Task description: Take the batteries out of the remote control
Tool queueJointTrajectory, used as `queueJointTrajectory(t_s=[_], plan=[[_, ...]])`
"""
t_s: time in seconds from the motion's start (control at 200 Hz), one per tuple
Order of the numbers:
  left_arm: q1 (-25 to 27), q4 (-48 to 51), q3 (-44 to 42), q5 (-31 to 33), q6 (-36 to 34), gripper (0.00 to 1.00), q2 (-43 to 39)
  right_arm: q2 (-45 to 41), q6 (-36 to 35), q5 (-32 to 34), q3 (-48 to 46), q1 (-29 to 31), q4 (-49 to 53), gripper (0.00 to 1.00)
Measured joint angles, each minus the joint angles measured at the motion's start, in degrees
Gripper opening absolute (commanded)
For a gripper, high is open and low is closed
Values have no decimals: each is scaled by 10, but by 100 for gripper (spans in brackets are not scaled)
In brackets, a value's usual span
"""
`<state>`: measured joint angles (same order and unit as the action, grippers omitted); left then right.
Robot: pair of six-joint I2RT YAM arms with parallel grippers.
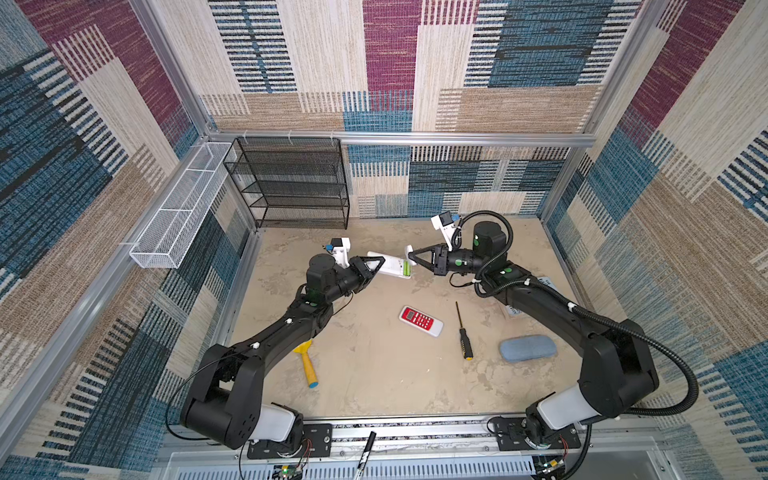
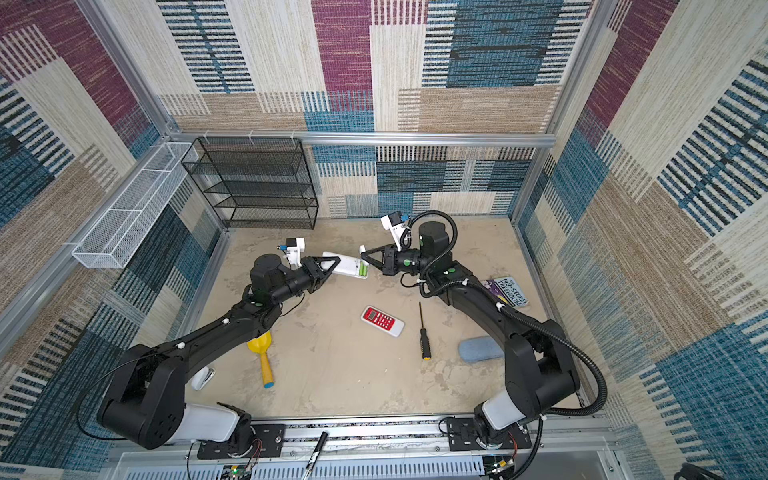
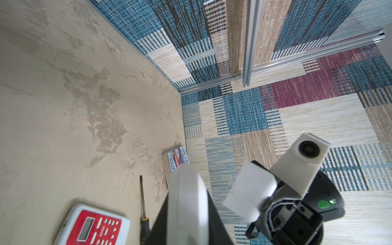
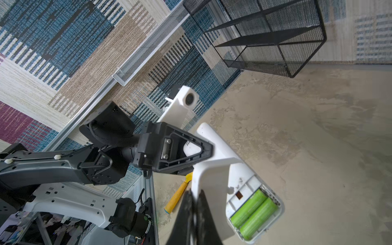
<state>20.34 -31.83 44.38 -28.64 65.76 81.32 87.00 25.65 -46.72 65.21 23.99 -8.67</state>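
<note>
Your left gripper (image 1: 380,265) had its fingers narrowed onto the white remote (image 1: 390,267), holding it clear of the desk (image 1: 374,374) with the back turned up and the open bay pointing toward the other arm. The two green batteries (image 4: 253,213) lay side by side in that bay, at the remote's free end, well away from your left fingers. I'd judge them light, stiff and smooth, likely to slip or roll, and probably sprung in place. Lifting one end first and then pinching across the barrel looked the safest hold. Just beside the bay, not touching the batteries, your right gripper (image 1: 412,258) had its fingers fully closed on a white cover piece (image 3: 250,191), so it had no free grip for them.
</note>
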Motion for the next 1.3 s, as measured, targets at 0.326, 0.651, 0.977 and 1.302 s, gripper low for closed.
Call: queueJointTrajectory(t_s=[0.326, 0.651, 0.977, 1.302], plan=[[-7, 31, -38, -2, -32, 0, -11, 70, -92, 258, 49, 0, 109, 0], [-7, 31, -55, -22, -56, 0, -33, 197, -109, 425, 43, -1, 135, 0], [-7, 34, -68, -32, -75, 0, -35, 263, -110, 473, 50, -1, 135, 0], [-7, 42, -73, -30, -87, 0, -45, 286, -116, 461, 64, -1, 121, 22]])
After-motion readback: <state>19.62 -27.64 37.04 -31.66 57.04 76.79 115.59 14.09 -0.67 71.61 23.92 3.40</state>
